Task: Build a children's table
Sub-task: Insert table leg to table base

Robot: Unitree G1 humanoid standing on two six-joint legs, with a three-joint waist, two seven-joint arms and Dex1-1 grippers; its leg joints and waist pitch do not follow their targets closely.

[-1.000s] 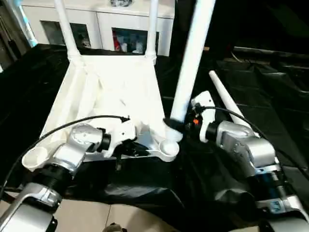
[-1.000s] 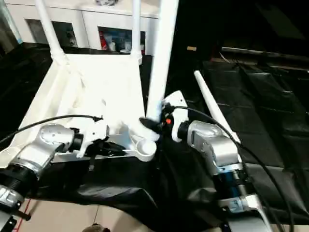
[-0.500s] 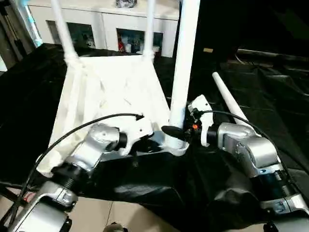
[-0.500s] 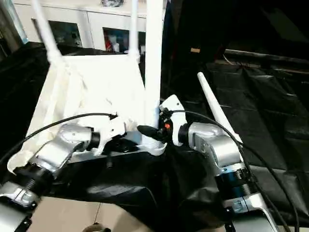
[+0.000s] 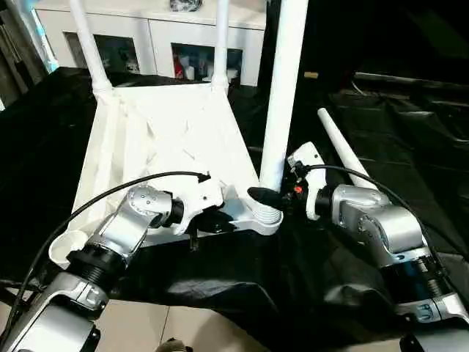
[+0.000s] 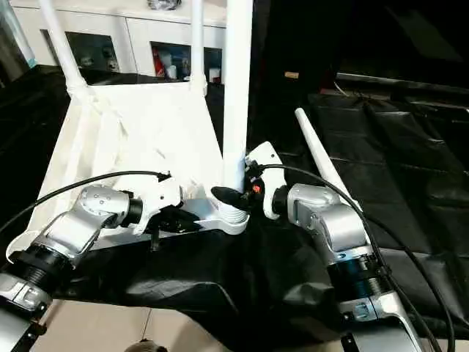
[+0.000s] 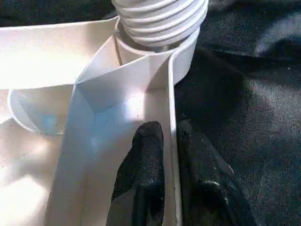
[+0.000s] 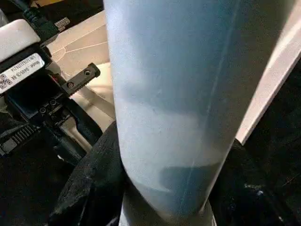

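The all-white plastic table top with ribbed underside (image 5: 168, 139) lay upside down on the black sheet (image 5: 381, 117), left of centre, its long sides running from near to far. Two long round white legs (image 5: 89, 51) stood upright in the far corner sockets. A third white leg (image 5: 282, 95) stood upright at the near right corner, its ribbed threaded end (image 7: 160, 19) seated in the round socket (image 5: 265, 218). The near left corner socket (image 5: 62, 246) held nothing. A fourth tapered white leg (image 5: 344, 158) lay loose on the sheet, to the right of the top and apart from it.

You had your right gripper (image 5: 265, 198) clamped on the base of the third leg just above the socket, black fingers (image 8: 89, 179) on either side of the shaft. Your left gripper (image 7: 170, 155) sat at the near edge beside that socket, its jaws almost together and pinching the thin rim wall (image 7: 170, 108) between the fingertips (image 7: 146, 150).

A white cabinet with glass doors (image 5: 154, 40) stood beyond the far edge.
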